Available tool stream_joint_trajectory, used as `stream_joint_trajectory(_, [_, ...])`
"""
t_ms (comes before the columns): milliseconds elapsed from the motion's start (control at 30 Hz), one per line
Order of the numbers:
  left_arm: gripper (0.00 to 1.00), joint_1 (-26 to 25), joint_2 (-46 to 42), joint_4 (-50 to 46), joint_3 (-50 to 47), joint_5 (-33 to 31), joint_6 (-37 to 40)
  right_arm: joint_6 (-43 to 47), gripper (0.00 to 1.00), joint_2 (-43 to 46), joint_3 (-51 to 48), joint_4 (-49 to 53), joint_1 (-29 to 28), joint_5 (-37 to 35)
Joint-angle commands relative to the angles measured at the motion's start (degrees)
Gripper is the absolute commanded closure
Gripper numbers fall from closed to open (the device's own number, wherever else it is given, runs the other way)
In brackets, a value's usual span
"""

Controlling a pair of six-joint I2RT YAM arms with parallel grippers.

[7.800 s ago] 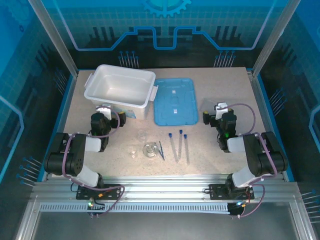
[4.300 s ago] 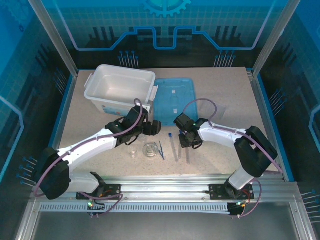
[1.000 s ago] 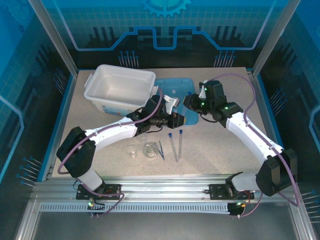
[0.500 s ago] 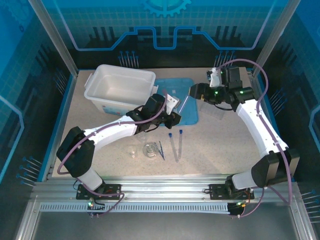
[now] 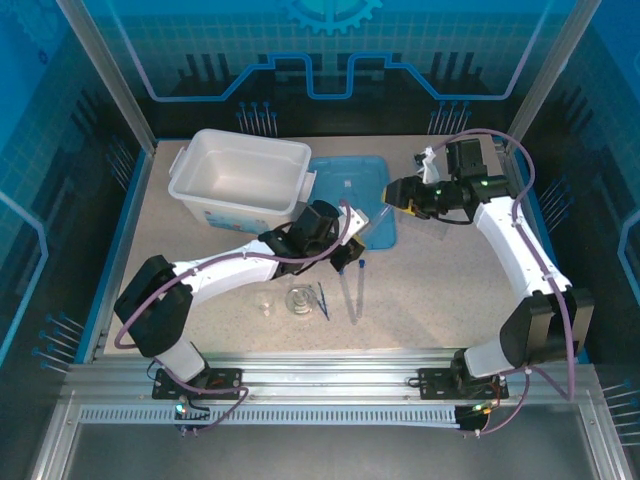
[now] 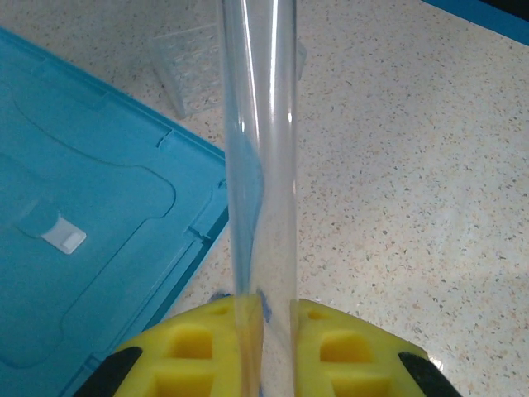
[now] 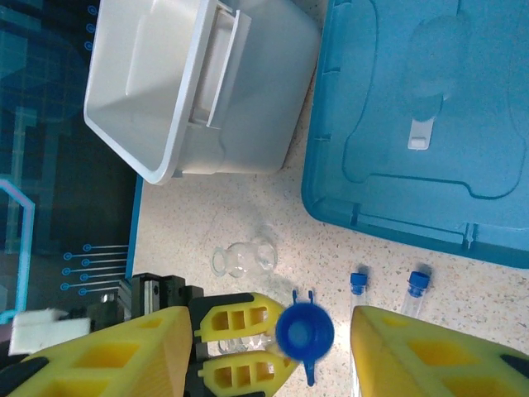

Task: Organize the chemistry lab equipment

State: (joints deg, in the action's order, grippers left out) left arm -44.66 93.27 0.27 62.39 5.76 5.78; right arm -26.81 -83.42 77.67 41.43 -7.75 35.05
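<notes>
Centre of the overhead view, and the left gripper (image 6: 277,321) is clamped on a clear tube (image 6: 260,165): its wrist camera shows the yellow pads (image 6: 207,351) pinching the glass at the bottom edge of the frame, with the tube running straight up and out at the top. That tube is off the table, angled up and to the right over the near right corner of the light-blue lid (image 5: 345,195). Its blue cap (image 7: 304,331) shows end-on near the bottom of the right wrist view. The right gripper (image 7: 273,343) sits right there with its jaws spread, one yellow finger on each side of the cap and a sliver of daylight on both sides, so it grips nothing. Overhead, the right arm curls in from the right side of the frame to meet the tube tip just off the lid's right edge. Below centre, two more capped tubes (image 5: 352,290) lie side by side on the speckled table (image 5: 450,290). Left of them are the dark-blue tweezers (image 5: 322,300), then the conical flask (image 5: 298,300), then a small beaker (image 5: 265,300). Another piece of glassware shows in the right wrist view, below the white bin (image 5: 240,172), which sits in the upper left beside the lid.
</notes>
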Motion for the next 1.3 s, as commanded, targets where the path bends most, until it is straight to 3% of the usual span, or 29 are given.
stream_joint_trajectory(0, [1.0,-0.37,-2.17,2.19,-1.47,-1.1,2.21,1.15,0.47,-1.0,-0.69,0.85,-0.68,1.51])
stream_joint_trajectory(833, [0.97,-0.87,-2.65,2.37,-1.61,-0.81,3.22,0.88,0.91,-3.33,-1.83,-0.84,-2.36,3.72])
stream_joint_trajectory(1000, [0.73,-0.88,-2.75,1.9,-1.07,-1.79,2.64,0.84,0.94,-2.72,-1.52,-0.69,-2.27,3.16])
stream_joint_trajectory(1200, [0.51,-0.82,-3.16,1.74,-0.19,-3.75,0.88,0.94,0.95,-1.28,-1.14,0.18,-1.39,1.25])
stream_joint_trajectory(1267, [0.38,-0.63,-3.35,1.52,0.25,-5.27,-0.58,1.03,0.95,-0.45,-0.94,0.66,-0.55,0.02])
